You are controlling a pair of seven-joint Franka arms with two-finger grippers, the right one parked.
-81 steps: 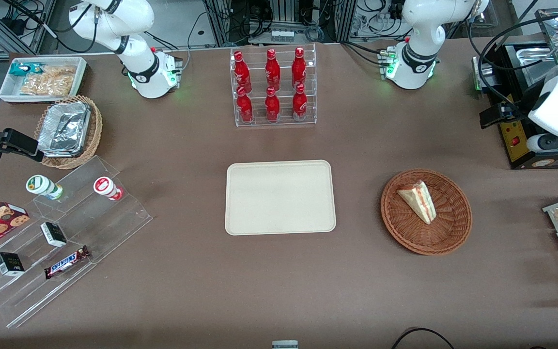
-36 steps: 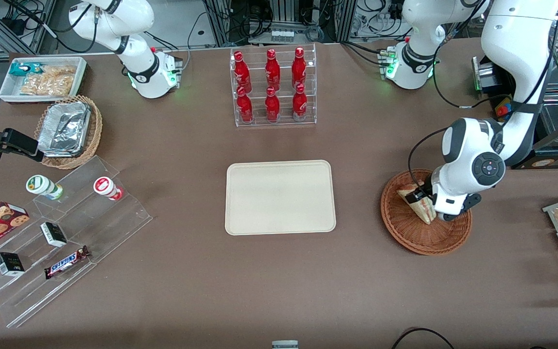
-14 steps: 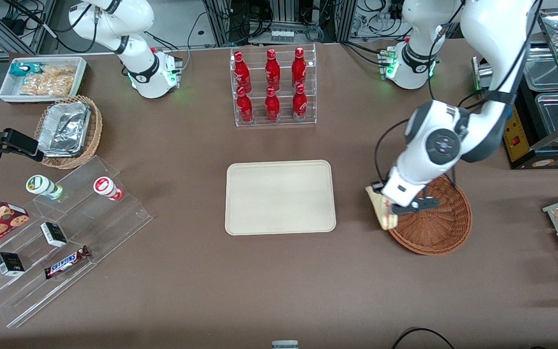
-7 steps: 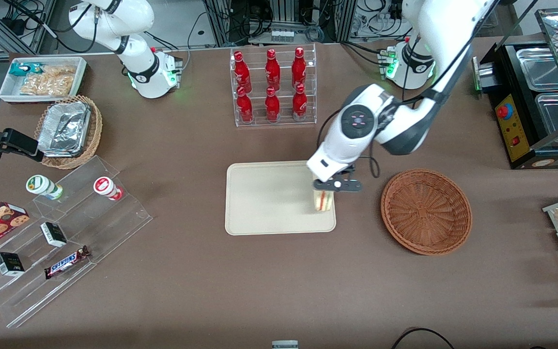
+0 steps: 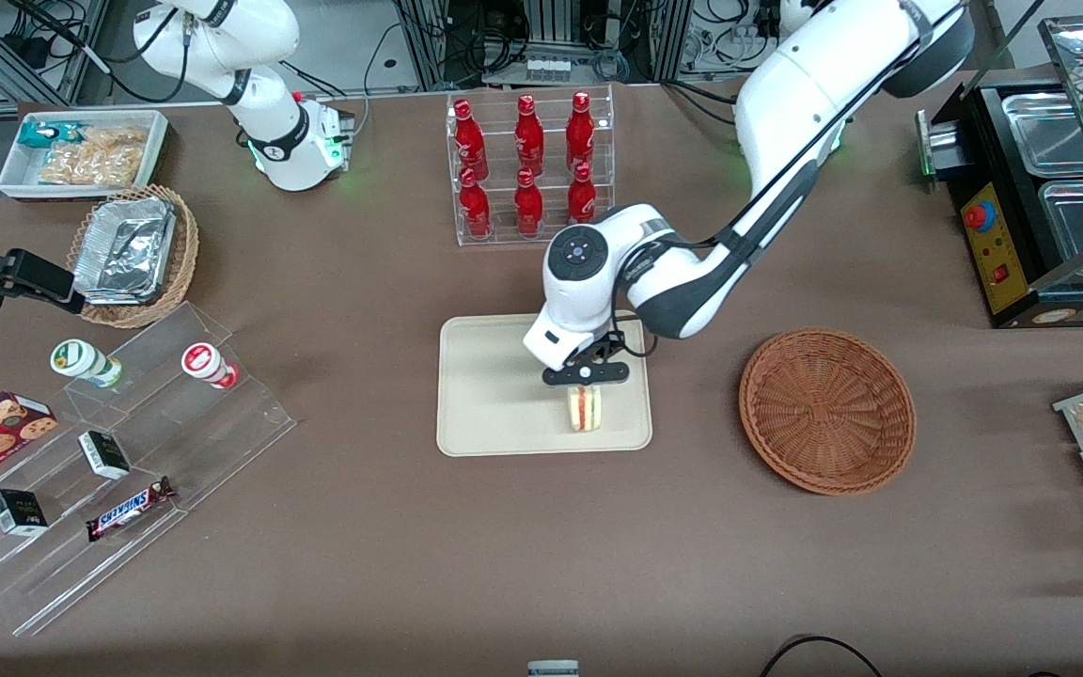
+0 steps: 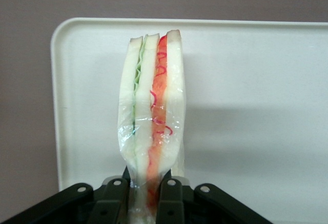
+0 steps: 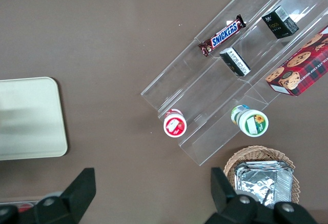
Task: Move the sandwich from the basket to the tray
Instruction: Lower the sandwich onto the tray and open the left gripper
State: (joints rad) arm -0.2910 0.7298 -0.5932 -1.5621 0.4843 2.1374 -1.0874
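so half a second back the left arm's black two-finger gripper was hanging over the tray edge nearest the basket; now it's sitting further in over the flat beige rectangular tray, which means the carry is basically done and it's just lowering and letting go left; the round reddish-brown wicker basket is lying empty; the wrist view is showing what the front can't: fingers clamping the white wrapped sandwich wedge, hanging tip-down above the tray

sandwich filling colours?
Red and green layers in the wrapped white-bread sandwich, held by the end effector; left wrist view.
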